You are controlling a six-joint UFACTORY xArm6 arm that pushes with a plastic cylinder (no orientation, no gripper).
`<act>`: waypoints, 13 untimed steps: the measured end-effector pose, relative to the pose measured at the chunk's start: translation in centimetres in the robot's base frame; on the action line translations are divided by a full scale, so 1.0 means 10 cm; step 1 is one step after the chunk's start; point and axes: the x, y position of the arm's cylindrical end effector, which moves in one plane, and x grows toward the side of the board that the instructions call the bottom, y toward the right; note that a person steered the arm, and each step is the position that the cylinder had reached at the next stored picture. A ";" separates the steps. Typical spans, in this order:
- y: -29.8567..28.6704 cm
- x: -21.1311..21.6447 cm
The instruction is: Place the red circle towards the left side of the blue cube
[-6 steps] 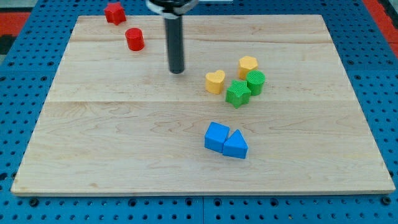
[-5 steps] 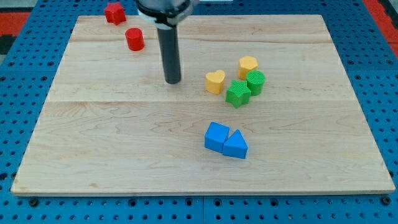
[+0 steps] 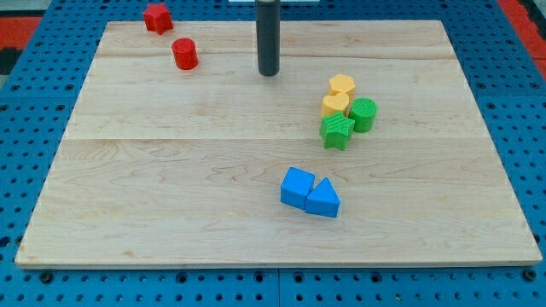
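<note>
Rod first: the straight dark rod comes down from the view's top edge, and my tip (image 3: 269,73) rests on the pale wooden table (image 3: 171,188) in its upper middle part, touching no block. There is no claw on this arm, so I have no opening or hold to report. The small red circle block (image 3: 184,54), a short cylinder, stands to the view's left of my tip, near it but clearly apart, and slightly higher in the view. A red block of irregular, star-like shape (image 3: 157,17) sits further up and left, at the table's top edge. The blue cube (image 3: 297,187) lies in the lower middle of the table, well apart from the red circle, with a blue triangular block (image 3: 323,199) touching its right side. To the view's right of my tip, four blocks sit bunched together: a yellow hexagonal block (image 3: 342,86) at the top, a yellow heart-shaped block (image 3: 335,105) just below it, a green round block (image 3: 363,114) to the right and a green star-shaped block (image 3: 338,131) at the bottom. Around the table I see a blue perforated surface (image 3: 34,170).
</note>
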 end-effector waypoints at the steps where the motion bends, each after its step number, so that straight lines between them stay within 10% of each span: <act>1: -0.33 -0.36; 3: -1.72 -0.45; 5: -1.93 -0.01; 6: -1.84 -0.30; 13: -0.02 1.16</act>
